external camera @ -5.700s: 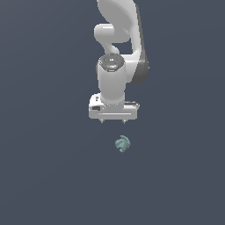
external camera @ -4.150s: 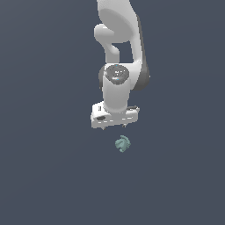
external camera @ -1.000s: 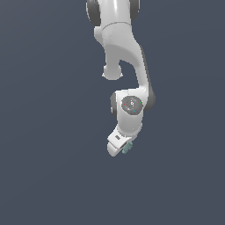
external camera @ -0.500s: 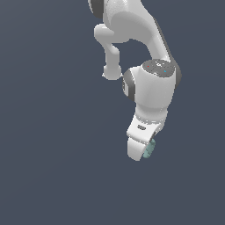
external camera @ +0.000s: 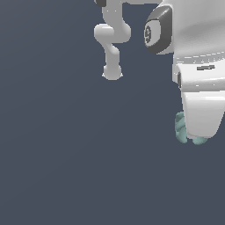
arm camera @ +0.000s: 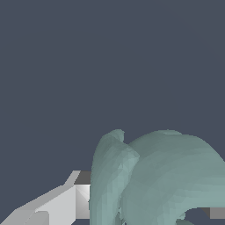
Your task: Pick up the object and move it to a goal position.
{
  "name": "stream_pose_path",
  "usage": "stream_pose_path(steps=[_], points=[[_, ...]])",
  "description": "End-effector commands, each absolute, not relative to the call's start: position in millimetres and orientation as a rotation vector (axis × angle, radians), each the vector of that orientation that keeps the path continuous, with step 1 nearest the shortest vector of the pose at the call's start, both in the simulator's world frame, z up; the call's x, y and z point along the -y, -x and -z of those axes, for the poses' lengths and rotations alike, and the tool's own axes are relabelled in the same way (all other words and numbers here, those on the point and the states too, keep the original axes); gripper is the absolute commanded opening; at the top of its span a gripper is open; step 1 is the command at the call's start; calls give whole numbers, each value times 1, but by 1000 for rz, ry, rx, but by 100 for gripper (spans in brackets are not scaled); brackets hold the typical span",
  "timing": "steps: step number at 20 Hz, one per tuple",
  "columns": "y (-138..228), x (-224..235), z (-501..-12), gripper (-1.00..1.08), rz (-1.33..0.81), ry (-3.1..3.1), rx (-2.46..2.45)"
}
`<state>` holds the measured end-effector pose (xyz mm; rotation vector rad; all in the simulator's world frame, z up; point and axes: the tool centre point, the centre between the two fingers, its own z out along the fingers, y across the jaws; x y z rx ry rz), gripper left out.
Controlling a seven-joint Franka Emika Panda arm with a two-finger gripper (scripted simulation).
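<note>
The object [external camera: 179,127] is a small pale teal-green lump with curled lobes. In the exterior view it peeks out from behind the white gripper [external camera: 195,134] at the exterior view's right. Most of it is hidden by the hand. In the wrist view the object [arm camera: 162,176] looms large, wedged between the two fingers [arm camera: 66,202]. My gripper [arm camera: 147,213] is shut on it, and the object hangs above the plain dark ground.
The arm's white links [external camera: 112,37] rise at the top of the exterior view. Its large wrist housing [external camera: 193,30] fills the upper right corner. Around them is only flat dark grey-blue ground [external camera: 66,154].
The gripper came down over the object, shut on it and lifted it. Over the last second it has carried it toward the exterior view's right and much closer to the camera.
</note>
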<state>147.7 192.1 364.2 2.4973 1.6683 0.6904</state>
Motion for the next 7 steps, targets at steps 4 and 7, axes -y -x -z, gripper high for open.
stream_pose_path(steps=[4,7], points=[[-144,-207,-404,-100,-766,-2432,-1722],[-144,-209,-409,-100,-776,-2425,-1728]])
